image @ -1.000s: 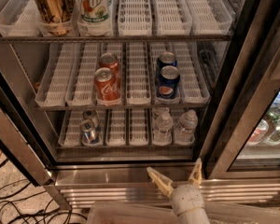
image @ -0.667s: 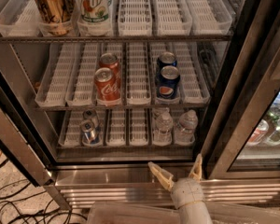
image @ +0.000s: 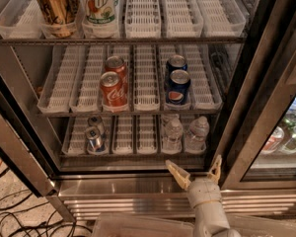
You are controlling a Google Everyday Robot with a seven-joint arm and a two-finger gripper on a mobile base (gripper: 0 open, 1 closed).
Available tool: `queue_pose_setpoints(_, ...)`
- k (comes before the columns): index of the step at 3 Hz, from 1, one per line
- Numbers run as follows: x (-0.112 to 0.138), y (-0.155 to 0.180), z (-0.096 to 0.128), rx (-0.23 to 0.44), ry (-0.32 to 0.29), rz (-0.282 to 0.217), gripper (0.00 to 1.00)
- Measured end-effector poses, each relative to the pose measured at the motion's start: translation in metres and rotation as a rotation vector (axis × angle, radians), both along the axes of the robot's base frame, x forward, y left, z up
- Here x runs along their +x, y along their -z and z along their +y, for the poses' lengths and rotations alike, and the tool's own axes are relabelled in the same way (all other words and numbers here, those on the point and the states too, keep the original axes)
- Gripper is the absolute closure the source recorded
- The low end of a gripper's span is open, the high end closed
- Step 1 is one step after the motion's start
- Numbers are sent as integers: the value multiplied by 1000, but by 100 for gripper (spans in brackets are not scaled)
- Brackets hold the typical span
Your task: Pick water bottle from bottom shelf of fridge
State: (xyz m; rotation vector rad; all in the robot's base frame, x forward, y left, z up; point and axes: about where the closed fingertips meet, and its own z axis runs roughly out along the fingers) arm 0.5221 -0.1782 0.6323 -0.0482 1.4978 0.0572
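Since a second ago the gripper [image: 193, 160] has crept forward and a little to the right, towards the fridge [image: 138, 194]. The water bottle [image: 197, 131] stands upright in the rightmost filled lane of the bottom shelf [image: 138, 138], with a second bottle [image: 173, 133] like it in the lane just to its left. The gripper hangs nearer than both, in front of the steel base and just below the shelf's front edge. Its two fingers are spread wide and hold nothing, and the gap between them lies roughly under the water bottle without touching it.

Further left on the same shelf stand two small blue-and-silver cans [image: 94, 134]. The shelf above carries red cola cans [image: 111, 84] and blue cola cans [image: 177, 80]. Dark cables [image: 17, 216] trail over the floor at the near left.
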Motion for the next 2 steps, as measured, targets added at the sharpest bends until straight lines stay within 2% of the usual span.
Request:
queue_pose_setpoints(1, 0, 0, 0, 0, 0, 0, 1)
queue_pose_setpoints(2, 0, 0, 0, 0, 0, 0, 19)
